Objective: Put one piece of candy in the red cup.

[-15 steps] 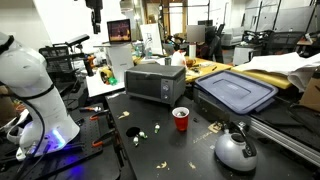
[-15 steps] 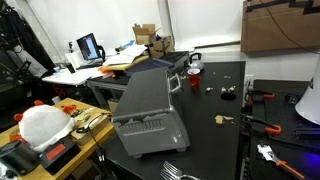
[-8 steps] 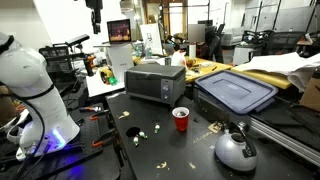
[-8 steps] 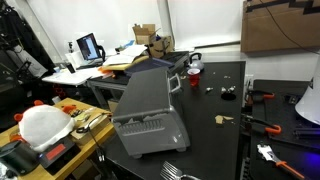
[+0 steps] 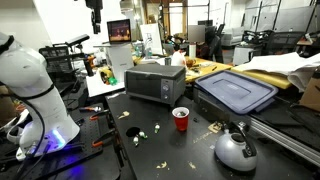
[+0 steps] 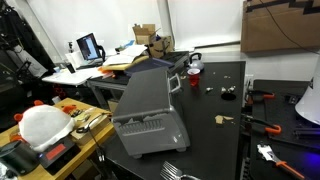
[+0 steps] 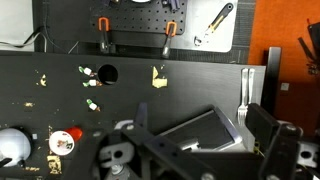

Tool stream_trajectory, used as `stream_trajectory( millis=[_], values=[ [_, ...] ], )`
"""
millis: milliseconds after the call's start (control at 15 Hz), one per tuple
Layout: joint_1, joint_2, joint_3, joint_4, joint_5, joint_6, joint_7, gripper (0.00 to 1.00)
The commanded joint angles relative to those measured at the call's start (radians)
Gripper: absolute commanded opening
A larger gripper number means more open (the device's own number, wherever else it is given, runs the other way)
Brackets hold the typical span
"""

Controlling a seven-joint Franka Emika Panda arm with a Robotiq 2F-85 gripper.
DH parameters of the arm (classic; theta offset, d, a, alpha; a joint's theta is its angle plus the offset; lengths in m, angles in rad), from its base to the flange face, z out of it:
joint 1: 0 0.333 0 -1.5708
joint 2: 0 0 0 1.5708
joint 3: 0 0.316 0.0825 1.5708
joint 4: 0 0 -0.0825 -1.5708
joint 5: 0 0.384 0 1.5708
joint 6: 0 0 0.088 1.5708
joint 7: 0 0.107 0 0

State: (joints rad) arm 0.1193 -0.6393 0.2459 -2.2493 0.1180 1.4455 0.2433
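Note:
The red cup (image 5: 181, 119) stands upright on the black table, between the toaster oven and the silver kettle (image 5: 236, 150). In the wrist view it shows from above as a white rim with a red side showing. Small candy pieces lie scattered on the table, all on one side of the cup (image 5: 134, 131); several show in the wrist view (image 7: 90, 74), along with a yellow piece (image 7: 158, 77). My gripper (image 7: 203, 148) is open and empty, high above the toaster oven and far from the cup and candy.
A grey toaster oven (image 5: 155, 82) sits mid-table and fills the foreground in an exterior view (image 6: 150, 110). A blue bin lid (image 5: 236, 92) lies beside it. A fork (image 7: 248, 92) lies near the oven. Red-handled tools (image 7: 103, 30) lie at the table edge.

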Motion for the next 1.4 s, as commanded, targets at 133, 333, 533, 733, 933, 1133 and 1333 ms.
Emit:
stream_trajectory(
  millis=[133,333,533,733,933,1133,1333],
  values=[
    [0.003,0.002,-0.002,0.003,-0.002,-0.002,0.002,1.0],
    [0.004,0.002,-0.003,0.002,-0.003,-0.002,-0.001,1.0],
    [0.001,0.007,-0.004,-0.002,-0.003,0.008,0.0,1.0],
    [-0.011,0.008,-0.005,-0.019,-0.01,0.049,0.012,1.0],
    [-0.024,0.014,-0.019,-0.042,-0.007,0.105,0.017,1.0],
    [-0.041,0.029,-0.038,-0.067,-0.003,0.163,0.02,1.0],
    [-0.06,0.046,-0.057,-0.096,-0.006,0.224,0.028,1.0]
  ],
)
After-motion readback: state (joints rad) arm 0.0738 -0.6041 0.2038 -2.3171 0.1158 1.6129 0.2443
